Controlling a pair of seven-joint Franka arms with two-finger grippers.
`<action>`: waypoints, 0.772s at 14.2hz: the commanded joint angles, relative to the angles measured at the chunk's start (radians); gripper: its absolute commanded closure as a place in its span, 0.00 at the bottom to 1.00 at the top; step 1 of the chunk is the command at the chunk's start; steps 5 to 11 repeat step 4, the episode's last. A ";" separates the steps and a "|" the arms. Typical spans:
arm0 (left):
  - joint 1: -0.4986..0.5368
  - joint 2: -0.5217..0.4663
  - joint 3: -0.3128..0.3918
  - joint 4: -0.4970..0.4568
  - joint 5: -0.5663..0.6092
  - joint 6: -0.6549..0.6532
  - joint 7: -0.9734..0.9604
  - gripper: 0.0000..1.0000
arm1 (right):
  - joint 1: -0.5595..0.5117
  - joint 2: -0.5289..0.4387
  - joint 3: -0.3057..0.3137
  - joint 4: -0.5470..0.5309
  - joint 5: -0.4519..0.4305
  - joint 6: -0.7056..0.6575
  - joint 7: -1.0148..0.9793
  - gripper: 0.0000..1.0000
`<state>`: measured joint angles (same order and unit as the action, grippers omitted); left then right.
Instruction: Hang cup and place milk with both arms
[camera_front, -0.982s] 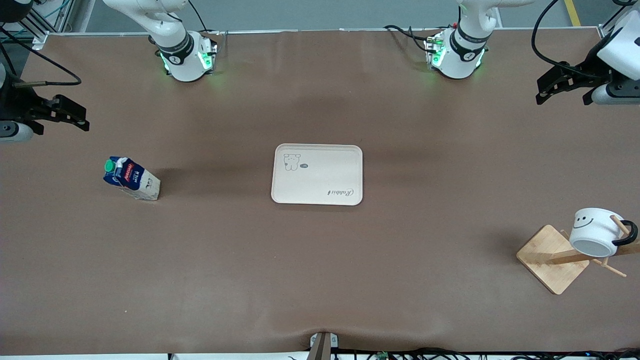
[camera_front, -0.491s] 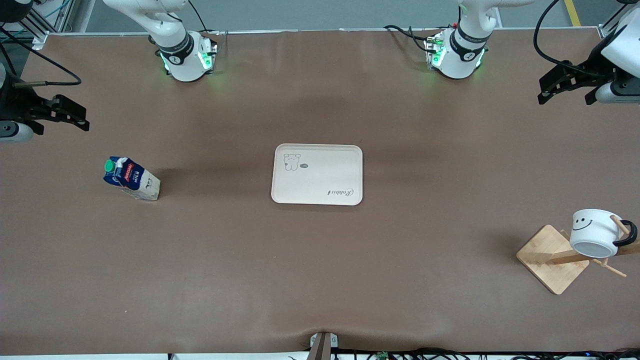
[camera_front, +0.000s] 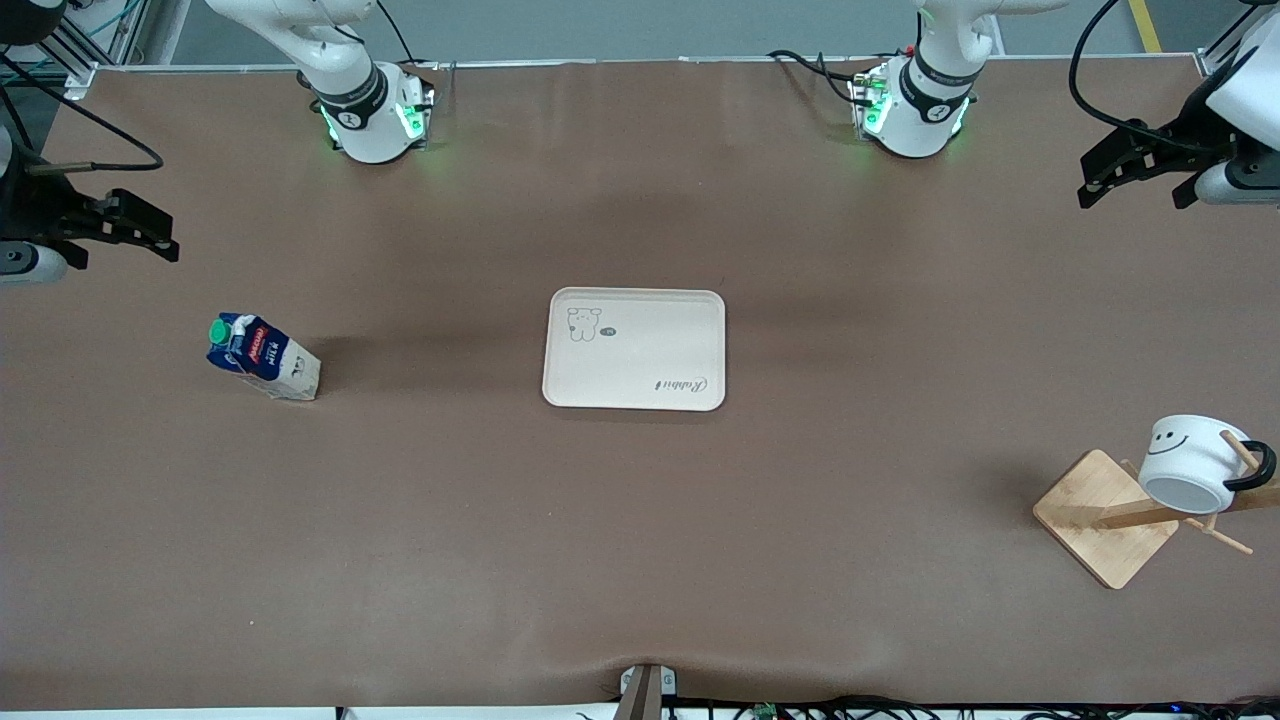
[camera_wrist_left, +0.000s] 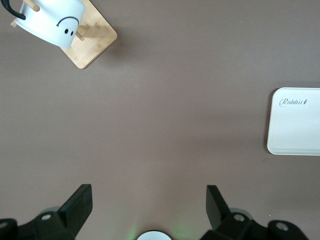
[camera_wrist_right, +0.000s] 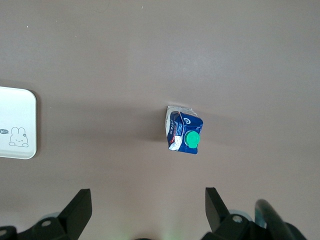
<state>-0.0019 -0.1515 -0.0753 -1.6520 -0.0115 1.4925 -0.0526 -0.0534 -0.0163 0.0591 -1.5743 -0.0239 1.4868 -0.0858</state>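
The cup (camera_front: 1190, 462) hangs by its black handle on a wooden rack (camera_front: 1105, 515), at four o'clock from the tray (camera_front: 634, 349), so that half looks done; the milk (camera_front: 262, 357) stands at nine o'clock, not yet placed; left gripper (camera_front: 1135, 172) and right gripper (camera_front: 125, 225), both spread and empty, hover over the table ends.

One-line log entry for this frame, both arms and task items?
white smiley mug: hung on bamboo peg rack | dark blue milk carton: on table, off white tray | left gripper: jaws open, empty | right gripper: jaws open, empty
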 joint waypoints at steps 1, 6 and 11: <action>-0.006 0.001 0.006 0.012 -0.013 0.000 -0.007 0.00 | -0.006 -0.011 0.005 0.004 -0.001 -0.013 -0.003 0.00; -0.006 0.007 0.008 0.014 -0.012 0.000 -0.007 0.00 | -0.006 -0.011 0.005 0.004 0.001 -0.013 -0.003 0.00; -0.006 0.007 0.008 0.014 -0.012 0.000 -0.007 0.00 | -0.006 -0.011 0.005 0.004 0.001 -0.013 -0.003 0.00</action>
